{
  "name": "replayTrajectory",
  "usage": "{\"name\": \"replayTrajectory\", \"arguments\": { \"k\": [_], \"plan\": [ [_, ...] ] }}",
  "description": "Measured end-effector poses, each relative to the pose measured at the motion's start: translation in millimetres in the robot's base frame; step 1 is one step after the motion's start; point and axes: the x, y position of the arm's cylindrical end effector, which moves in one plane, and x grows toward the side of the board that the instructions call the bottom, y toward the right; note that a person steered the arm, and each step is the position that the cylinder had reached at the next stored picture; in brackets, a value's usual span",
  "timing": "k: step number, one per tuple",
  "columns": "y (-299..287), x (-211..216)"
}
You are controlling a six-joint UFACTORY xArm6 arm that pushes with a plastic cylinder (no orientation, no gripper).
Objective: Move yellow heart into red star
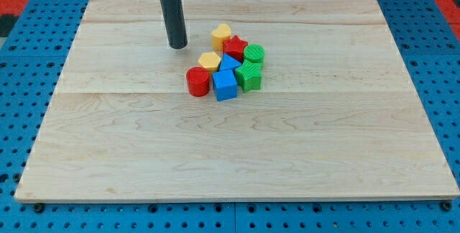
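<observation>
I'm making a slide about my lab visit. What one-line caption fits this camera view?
My tip stands left of a huddle of coloured blocks, nearest the yellow hexagon; the yellow heart touches the red star.

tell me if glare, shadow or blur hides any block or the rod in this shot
Camera view: even lighting, no glare on the pale wooden board; only soft shadows under the cluster; the yellow heart block, red star block and my tip are all sharp; the rod's top is cropped.
</observation>
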Motion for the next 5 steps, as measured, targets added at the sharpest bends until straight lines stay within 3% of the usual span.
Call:
{"name": "replayTrajectory", "arguments": {
  "k": [2, 5],
  "plan": [
    [16.2, -28.4],
    [97.4, -55.1]
  ]
}}
